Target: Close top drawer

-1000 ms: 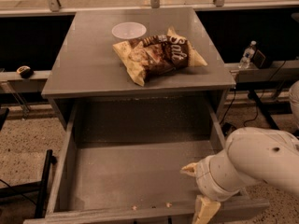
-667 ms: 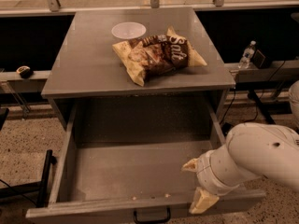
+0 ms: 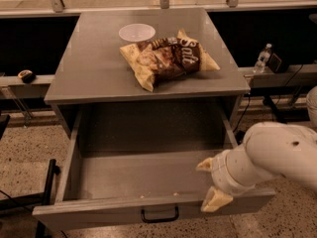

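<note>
The top drawer (image 3: 124, 175) is pulled far out of the grey cabinet, plain grey and empty inside. Its flat front (image 3: 89, 213) faces me with a small black bar handle (image 3: 159, 215). My gripper (image 3: 210, 183) is at the drawer's front right corner on a thick white arm (image 3: 277, 155). It is open. One cream fingertip (image 3: 204, 165) is over the inside of the drawer. The other fingertip (image 3: 215, 201) lies against the drawer front. No other drawers show.
On the cabinet top (image 3: 89, 73) lie a brown chip bag (image 3: 168, 58) and a white round lid (image 3: 137, 32). A water bottle (image 3: 262, 58) stands on a ledge at the right. A black frame (image 3: 49, 180) stands left of the drawer on the speckled floor.
The drawer front has slid a little back toward the cabinet, and its handle has come into view. My gripper has moved back with it.
</note>
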`<state>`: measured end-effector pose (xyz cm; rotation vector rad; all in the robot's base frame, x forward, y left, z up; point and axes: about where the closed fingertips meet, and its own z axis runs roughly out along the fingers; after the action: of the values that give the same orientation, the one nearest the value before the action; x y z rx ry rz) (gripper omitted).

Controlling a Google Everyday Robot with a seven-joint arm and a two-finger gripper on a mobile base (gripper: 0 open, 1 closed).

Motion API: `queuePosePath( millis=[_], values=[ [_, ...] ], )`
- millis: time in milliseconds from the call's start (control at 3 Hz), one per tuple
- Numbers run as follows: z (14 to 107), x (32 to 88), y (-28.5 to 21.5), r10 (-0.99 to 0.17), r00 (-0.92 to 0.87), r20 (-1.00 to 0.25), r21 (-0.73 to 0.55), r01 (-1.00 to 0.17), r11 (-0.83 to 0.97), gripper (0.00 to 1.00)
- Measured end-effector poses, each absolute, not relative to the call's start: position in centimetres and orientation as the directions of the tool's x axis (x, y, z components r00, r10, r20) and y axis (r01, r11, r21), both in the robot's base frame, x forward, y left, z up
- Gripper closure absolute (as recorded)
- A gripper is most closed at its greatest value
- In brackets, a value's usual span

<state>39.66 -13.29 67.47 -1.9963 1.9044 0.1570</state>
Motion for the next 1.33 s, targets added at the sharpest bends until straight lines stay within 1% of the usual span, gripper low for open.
queuePosePath(
  millis=[333,667,1000,1333],
  values=[
    [69.2,43.0,-14.3,-0.931,0.054,-0.361,-0.243,-0.969,0.038,0.25],
    [72.2,42.8,-14.6,-0.914,0.069,-0.401,-0.274,-0.961,0.048,0.37],
    [72.7,40.6,-14.9,-0.886,0.066,-0.459,-0.241,-0.969,0.052,0.56],
    [72.7,37.9,-14.1,-0.870,0.081,-0.487,-0.203,-0.979,0.023,0.79]
  ],
)
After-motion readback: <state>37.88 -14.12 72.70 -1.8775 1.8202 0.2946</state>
